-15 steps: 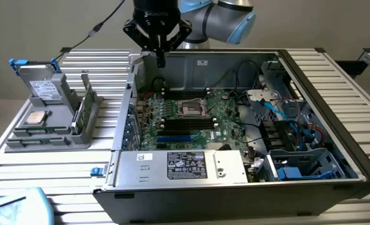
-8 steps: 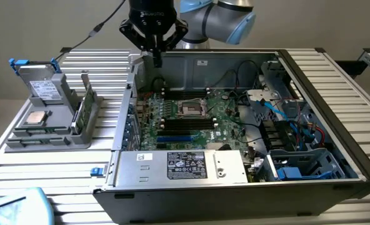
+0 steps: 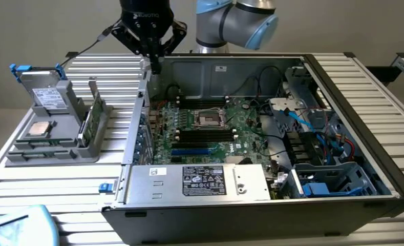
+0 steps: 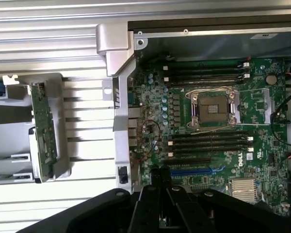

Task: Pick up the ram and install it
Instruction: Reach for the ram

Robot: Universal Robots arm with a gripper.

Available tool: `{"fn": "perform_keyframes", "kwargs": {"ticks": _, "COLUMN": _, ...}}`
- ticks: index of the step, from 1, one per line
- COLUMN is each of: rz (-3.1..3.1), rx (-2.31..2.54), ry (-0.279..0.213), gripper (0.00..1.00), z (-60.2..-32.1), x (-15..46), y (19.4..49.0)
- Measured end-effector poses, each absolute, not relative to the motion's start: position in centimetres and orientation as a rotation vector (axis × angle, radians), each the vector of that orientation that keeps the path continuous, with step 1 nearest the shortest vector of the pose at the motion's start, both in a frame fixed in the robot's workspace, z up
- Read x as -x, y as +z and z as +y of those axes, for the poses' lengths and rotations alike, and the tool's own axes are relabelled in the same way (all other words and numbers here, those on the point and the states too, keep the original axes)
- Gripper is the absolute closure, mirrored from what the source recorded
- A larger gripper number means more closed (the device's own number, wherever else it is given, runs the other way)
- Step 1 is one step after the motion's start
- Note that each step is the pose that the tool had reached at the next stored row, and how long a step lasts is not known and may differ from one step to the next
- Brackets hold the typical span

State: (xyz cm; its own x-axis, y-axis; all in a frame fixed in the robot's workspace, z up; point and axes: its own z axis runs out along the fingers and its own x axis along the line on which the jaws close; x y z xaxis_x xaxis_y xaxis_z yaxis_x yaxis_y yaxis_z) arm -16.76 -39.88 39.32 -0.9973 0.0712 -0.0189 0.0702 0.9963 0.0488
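One question: where is the ram (image 3: 92, 117) standing? (first speaker)

Upright on its long edge in the grey holder (image 3: 85, 149), at the exterior view's left. Its top edge is free, with open air above it. (second speaker)

And the gripper (image 3: 155, 62)? (first)

It hangs apart from the ram, above the back corner of the computer case (image 3: 136, 128), over the rim of the case's side wall. The jaws are pressed together and hold nothing. (second)

What lies between holder and case? (first)

A bare strip of slatted table (image 3: 116, 128), then the case's upright wall. (second)

How open is the case inside? (first)

It is open on top. The motherboard (image 3: 219, 146) lies flat at its floor, with black memory slots (image 3: 205, 136) on both sides of the processor socket (image 3: 207, 118). Cables and a drive cage (image 3: 328, 179) crowd the side toward the exterior view's right, and the power supply (image 3: 198, 182) borders the near edge. (second)
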Motion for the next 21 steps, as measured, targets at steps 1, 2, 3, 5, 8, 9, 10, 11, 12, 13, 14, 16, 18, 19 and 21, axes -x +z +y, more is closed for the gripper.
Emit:
{"fn": "perform_keyframes", "kwargs": {"ticks": 1, "rz": 3.118, "rx": -0.111, "ry": 0.075, "gripper": 0.9, "z": -39.9, "x": 17.2, "y": 39.3}}
{"fn": "perform_keyframes", "kwargs": {"ticks": 2, "rz": 3.118, "rx": -0.11, "ry": 0.075, "gripper": 0.9, "z": -39.9, "x": 17.7, "y": 39.3}}
{"fn": "perform_keyframes", "kwargs": {"ticks": 3, "rz": 3.118, "rx": -0.11, "ry": 0.075, "gripper": 0.9, "z": -39.9, "x": 18.1, "y": 39.3}}
{"fn": "perform_keyframes", "kwargs": {"ticks": 5, "rz": 3.118, "rx": -0.11, "ry": 0.075, "gripper": 0.9, "z": -39.9, "x": 19.0, "y": 39.3}}
{"fn": "perform_keyframes", "kwargs": {"ticks": 8, "rz": 3.118, "rx": -0.11, "ry": 0.076, "gripper": 0.9, "z": -39.9, "x": 20.4, "y": 39.3}}
{"fn": "perform_keyframes", "kwargs": {"ticks": 9, "rz": 3.118, "rx": -0.111, "ry": 0.076, "gripper": 0.9, "z": -40.0, "x": 20.8, "y": 39.3}}
{"fn": "perform_keyframes", "kwargs": {"ticks": 10, "rz": 3.118, "rx": -0.11, "ry": 0.076, "gripper": 0.9, "z": -40.0, "x": 21.2, "y": 39.3}}
{"fn": "perform_keyframes", "kwargs": {"ticks": 11, "rz": 3.118, "rx": -0.11, "ry": 0.076, "gripper": 0.9, "z": -40.0, "x": 21.6, "y": 39.3}}
{"fn": "perform_keyframes", "kwargs": {"ticks": 12, "rz": 3.118, "rx": -0.11, "ry": 0.076, "gripper": 0.9, "z": -40.0, "x": 22.0, "y": 39.3}}
{"fn": "perform_keyframes", "kwargs": {"ticks": 13, "rz": 3.118, "rx": -0.111, "ry": 0.076, "gripper": 0.9, "z": -40.1, "x": 22.3, "y": 39.3}}
{"fn": "perform_keyframes", "kwargs": {"ticks": 14, "rz": 3.118, "rx": -0.111, "ry": 0.076, "gripper": 0.9, "z": -40.1, "x": 22.7, "y": 39.3}}
{"fn": "perform_keyframes", "kwargs": {"ticks": 16, "rz": 3.118, "rx": -0.11, "ry": 0.076, "gripper": 0.9, "z": -40.2, "x": 23.4, "y": 39.3}}
{"fn": "perform_keyframes", "kwargs": {"ticks": 18, "rz": 3.118, "rx": -0.11, "ry": 0.076, "gripper": 0.9, "z": -40.3, "x": 24.1, "y": 39.3}}
{"fn": "perform_keyframes", "kwargs": {"ticks": 19, "rz": 3.118, "rx": -0.11, "ry": 0.076, "gripper": 0.9, "z": -40.3, "x": 24.5, "y": 39.3}}
{"fn": "perform_keyframes", "kwargs": {"ticks": 21, "rz": 3.118, "rx": -0.111, "ry": 0.076, "gripper": 0.9, "z": -40.4, "x": 25.2, "y": 39.3}}
